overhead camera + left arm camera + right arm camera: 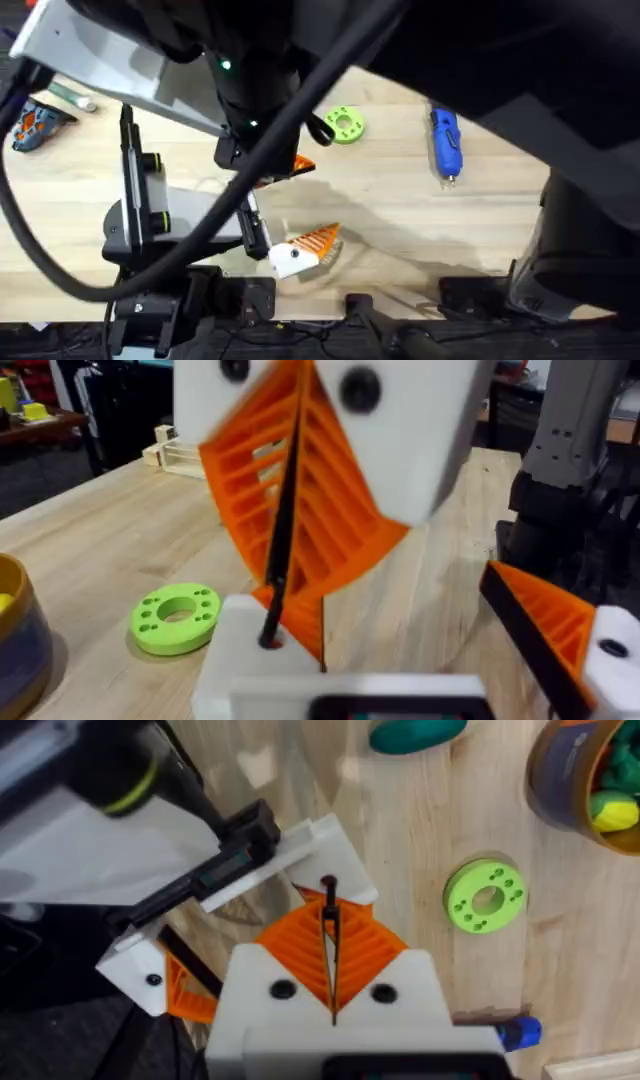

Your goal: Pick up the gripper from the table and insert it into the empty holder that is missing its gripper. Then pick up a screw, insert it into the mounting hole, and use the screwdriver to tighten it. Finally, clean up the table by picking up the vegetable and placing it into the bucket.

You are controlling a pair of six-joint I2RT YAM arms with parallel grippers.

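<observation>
Orange ribbed pads (365, 945) of the right gripper (330, 925) are pressed flat together, pinching a thin black screw (329, 900) between them. The screw's long axis runs in line with the fingers. Its free end points out past the pad tips and meets a small hole in the holder (335, 845), a white wedge-shaped base. In the left wrist view the shaft stands close to upright, leaning a little, with its lower end in the hole on the holder's top face.

The left gripper (395, 645) is spread wide. The white holder is on one side and a finger with an orange ribbed pad edged in black (545, 615) is on the other, well apart, with nothing held between them.

The screwdriver (445, 142) lies flat on the wooden table (400, 220), off to the right and apart from both grippers. It has a thick blue body, and its long axis runs from the far side toward the near edge, with the short silver bit at the near end.

A lime-green disc (344, 123) sits left of it. The vegetable (415, 732) — smooth and dark green — lies on the table near the bucket (560, 790), which has a dark wall, a tan rim and something yellow inside.
</observation>
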